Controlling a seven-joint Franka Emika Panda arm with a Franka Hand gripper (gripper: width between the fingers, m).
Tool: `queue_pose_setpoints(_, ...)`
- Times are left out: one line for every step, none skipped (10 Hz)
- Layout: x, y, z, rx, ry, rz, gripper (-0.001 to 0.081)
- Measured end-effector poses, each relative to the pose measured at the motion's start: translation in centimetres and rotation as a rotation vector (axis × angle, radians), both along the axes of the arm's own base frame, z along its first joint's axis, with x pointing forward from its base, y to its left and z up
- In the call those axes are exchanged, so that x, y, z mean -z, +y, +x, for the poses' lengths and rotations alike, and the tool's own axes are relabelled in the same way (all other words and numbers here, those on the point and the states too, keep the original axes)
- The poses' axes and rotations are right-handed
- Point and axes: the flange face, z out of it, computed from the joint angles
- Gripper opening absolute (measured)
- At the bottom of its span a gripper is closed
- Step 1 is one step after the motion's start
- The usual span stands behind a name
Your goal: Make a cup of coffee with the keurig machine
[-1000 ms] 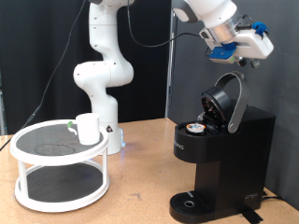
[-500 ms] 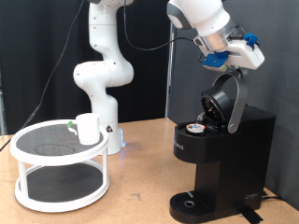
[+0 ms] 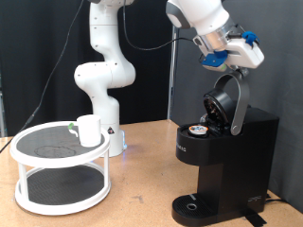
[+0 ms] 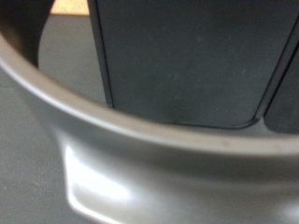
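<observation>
The keurig machine (image 3: 223, 163) stands at the exterior view's right with its domed lid (image 3: 225, 102) hinged up and a small pod (image 3: 198, 130) sitting in the open chamber. My gripper (image 3: 242, 53) is shut at the top of the raised lid's grey handle. No fingers show in the wrist view, which is filled by the curved grey handle (image 4: 140, 126) against the black machine body (image 4: 187, 56). The white cup (image 3: 89, 130) stands on the top shelf of a round rack, far from the gripper.
The white two-tier round rack (image 3: 59, 180) sits at the exterior view's left. The arm's white base (image 3: 102, 76) stands behind it. The machine's round drip tray (image 3: 194, 205) is bare, near the wooden table's front.
The gripper has moved towards the exterior view's left and slightly down, ending closer above the raised lid. The cup, pod and lid have stayed put.
</observation>
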Motion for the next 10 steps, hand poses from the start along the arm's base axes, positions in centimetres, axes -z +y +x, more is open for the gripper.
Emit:
queue_pose_setpoints(-0.4,-0.9,-0.3,0.003,-0.012,-0.034,0.0)
queue_pose_setpoints(-0.7,-1.9,-0.5,0.012,-0.01,-0.069,0.0)
queue_pose_setpoints(-0.8,-2.9,-0.6,0.025,0.0,-0.101,0.0)
queue_pose_setpoints(-0.7,-4.1,-0.6,0.033,0.011,-0.125,0.0)
queue_pose_setpoints(-0.5,-5.2,-0.5,0.04,0.023,-0.144,0.0)
queue_pose_setpoints(-0.1,-6.5,-0.5,0.049,0.037,-0.164,0.0)
queue_pose_setpoints(0.4,-7.6,-0.4,0.058,0.05,-0.182,0.0)
queue_pose_setpoints(1.0,-8.6,-0.4,0.062,0.063,-0.206,0.0)
queue_pose_setpoints(1.5,-9.3,-0.4,0.068,0.078,-0.231,0.0)
queue_pose_setpoints(2.0,-9.8,-0.3,0.076,0.094,-0.25,0.0)
